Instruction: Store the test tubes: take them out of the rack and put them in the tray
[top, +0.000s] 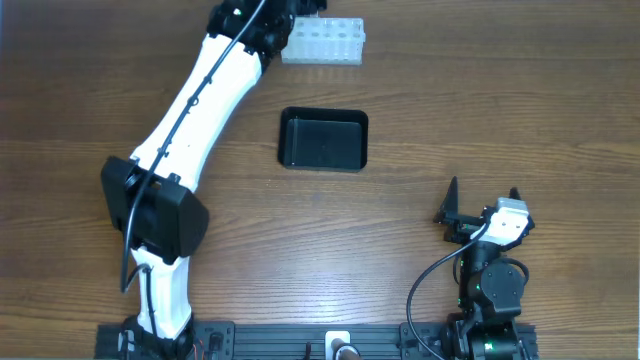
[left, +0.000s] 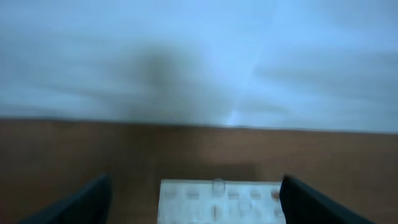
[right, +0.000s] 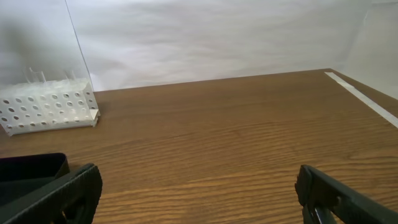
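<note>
Left gripper (left: 196, 193) well above the white rack (top: 322, 43) at the far side of the table (top: 500, 100), fingers spread wide, nothing held. Right gripper (top: 484, 192) raised by its own base, well apart from everything, fingers spread too. Clear test tubes (right: 41, 76) standing up in the rack, none in the black tray (top: 323, 140) yet. Looks like the very start of the job. Could go wrong by coming down crooked and bumping the light-looking rack, sliding it or tipping it over. Could also pinch two tubes at once, or squeeze a smooth tube badly and drop it on the way to the tray. Hard to aim well with tubes so thin and see-through.
</note>
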